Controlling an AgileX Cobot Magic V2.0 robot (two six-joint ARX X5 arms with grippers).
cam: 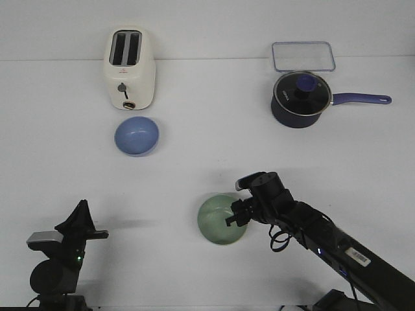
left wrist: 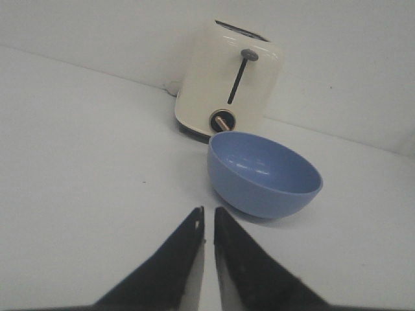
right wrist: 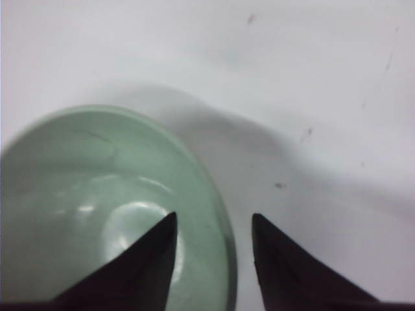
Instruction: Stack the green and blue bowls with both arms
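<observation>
The pale green bowl [cam: 219, 220] sits on the white table near the front centre. My right gripper [cam: 236, 216] is open at its right rim; in the right wrist view one finger is over the inside of the green bowl [right wrist: 97, 201] and the other is outside the rim, gripper [right wrist: 213, 223]. The blue bowl [cam: 137, 136] stands in front of the toaster at the back left, also in the left wrist view [left wrist: 262, 173]. My left gripper [left wrist: 207, 217] is shut and empty, well short of it, at the front left [cam: 83, 220].
A cream toaster [cam: 129, 68] stands right behind the blue bowl. A dark navy saucepan with glass lid [cam: 301, 98] and a clear lidded container [cam: 303, 56] are at the back right.
</observation>
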